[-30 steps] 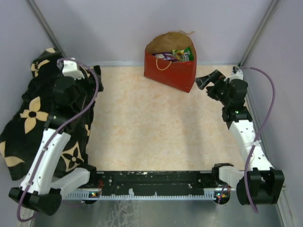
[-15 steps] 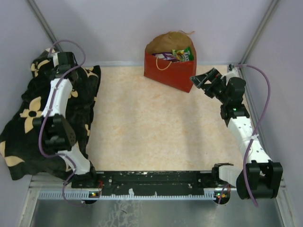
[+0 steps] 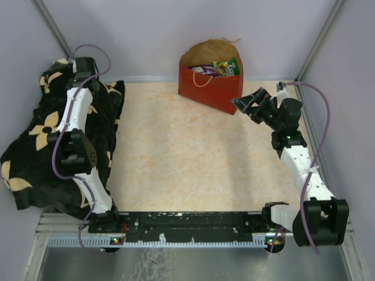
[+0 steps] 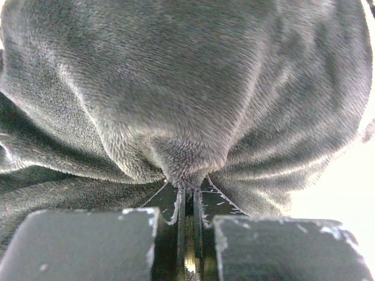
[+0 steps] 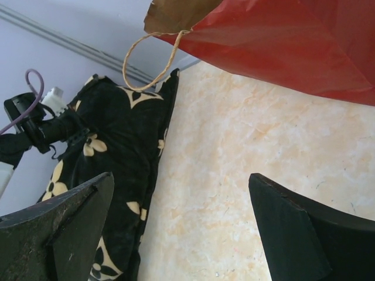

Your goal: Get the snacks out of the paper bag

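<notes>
The paper bag (image 3: pixel 211 88) is seen standing at the far wall, mouth upward, with the snacks (image 3: pixel 220 68) bunched in its open top; none has been taken out yet. The right gripper (image 3: pixel 245 102) is held just beside the bag's right lower corner, its jaws spread wide with nothing between them. In its wrist view the bag's red side and a cord handle are seen ahead of and above the fingers. The packets therefore lie up and to the left of those jaws, and the mouth's long axis runs left to right. Well to the left of the bag, the left gripper (image 3: pixel 82 63) is clenched on a fold of the blanket (image 3: pixel 35 146). The right arm is judged the nearer — a reach over the bag's rim would be called for.
</notes>
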`<action>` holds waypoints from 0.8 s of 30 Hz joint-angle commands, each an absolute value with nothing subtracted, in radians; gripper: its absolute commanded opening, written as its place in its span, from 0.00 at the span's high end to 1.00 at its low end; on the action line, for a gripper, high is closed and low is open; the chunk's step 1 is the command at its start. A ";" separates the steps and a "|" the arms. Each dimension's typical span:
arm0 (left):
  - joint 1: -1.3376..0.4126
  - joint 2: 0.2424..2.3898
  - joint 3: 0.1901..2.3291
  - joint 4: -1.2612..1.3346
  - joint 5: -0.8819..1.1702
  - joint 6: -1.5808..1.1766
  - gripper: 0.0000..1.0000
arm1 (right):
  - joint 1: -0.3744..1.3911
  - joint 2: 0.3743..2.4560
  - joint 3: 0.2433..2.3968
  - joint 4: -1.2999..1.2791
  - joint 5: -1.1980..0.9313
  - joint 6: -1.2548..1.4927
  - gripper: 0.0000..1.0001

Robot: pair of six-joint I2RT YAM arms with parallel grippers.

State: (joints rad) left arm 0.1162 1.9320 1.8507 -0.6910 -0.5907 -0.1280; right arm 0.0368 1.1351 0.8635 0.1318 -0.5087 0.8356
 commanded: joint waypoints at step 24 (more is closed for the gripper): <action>-0.068 1.859 1.735 -0.008 -0.479 0.479 0.40 | 0.117 1.120 0.856 0.122 -0.422 0.861 0.01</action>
State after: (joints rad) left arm -0.0696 1.9018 1.6257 -0.0616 -0.5121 0.5110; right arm 0.1093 1.1336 0.7807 0.1524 -0.4671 0.8658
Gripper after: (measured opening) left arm 0.260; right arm 0.991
